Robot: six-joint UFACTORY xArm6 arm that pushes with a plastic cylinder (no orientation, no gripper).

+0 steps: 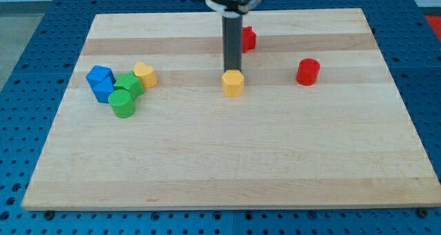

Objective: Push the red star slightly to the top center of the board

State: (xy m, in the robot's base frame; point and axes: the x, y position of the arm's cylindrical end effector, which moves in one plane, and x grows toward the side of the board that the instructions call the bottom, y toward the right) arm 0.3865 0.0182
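Because my tip [232, 70] sits at the yellow block [233, 83], just below the red star [247, 38] near the desk's [207, 166] top centre, you risk shoving yellow instead; the rod half-hides the star, so contact is unclear. No gripper here.

You see a pale wooden board [227, 159] lying on a blue perforated table [27, 49]. Light falls evenly, leaving soft, short shadows on the wood.
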